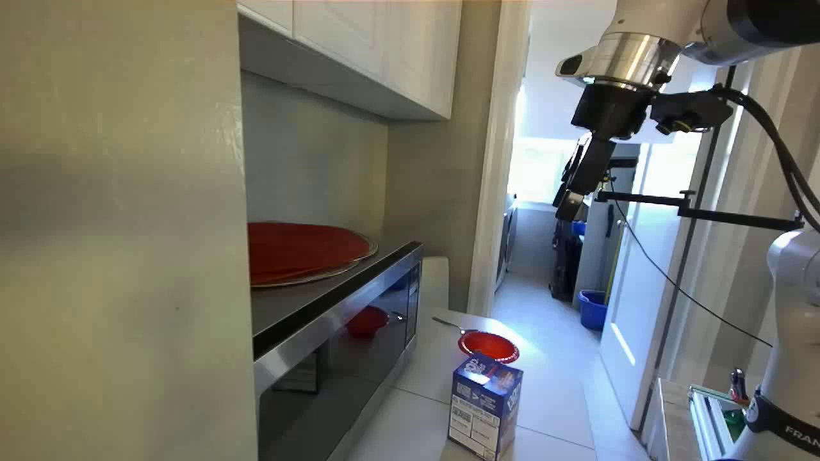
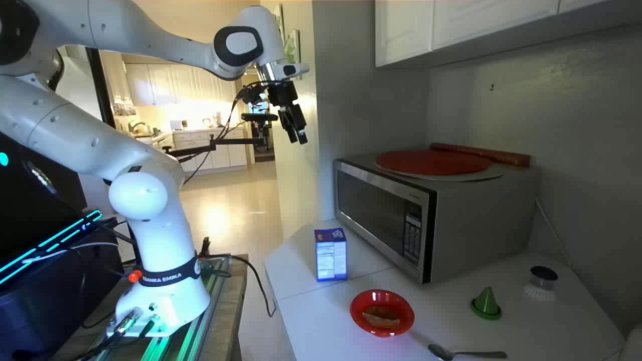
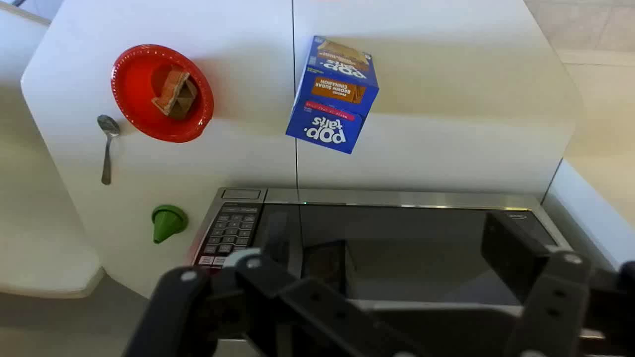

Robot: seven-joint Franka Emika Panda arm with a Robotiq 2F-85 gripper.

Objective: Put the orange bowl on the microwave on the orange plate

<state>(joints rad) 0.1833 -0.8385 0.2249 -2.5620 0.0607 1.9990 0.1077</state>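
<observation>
Black two-fingered gripper [image 3: 389, 243] hangs in the air, spread wide and holding nothing, well apart from the white, flat-panelled counter [image 3: 238, 153]. On that counter stands a large boxy microwave [image 2: 441, 225] with a steel-framed, dark-glass front. Its top bears a broad, flat, round red-orange plate [image 2: 434, 163], laid over a paler disc [image 2: 479, 176]. Down on the counter, apart from the microwave, sits a glossy round red-orange bowl [image 3: 136, 94] with a tan-and-brown piece [image 3: 178, 96] inside that I can't identify.

So the bowl is not yet lifted; I'd judge the step in hand to be the approach to it. Next should come a move across and down, one finger inside the rim and one outside, then a pinch on the wall and a level carry up to the plate, lest the contents tip out.

As for writing, the white jointed robot arm [image 2: 100, 145] wears a dark band [image 2: 168, 273] reading "FRANKA EMIKA"; the microwave's keypad [image 3: 230, 228] and badge [image 3: 517, 216] are too small to read; an upright blue-and-white cardboard carton [image 3: 332, 96] shows "pop tarts" and "BROWN SUGAR CINNAMON", upside down in the wrist view.
</observation>
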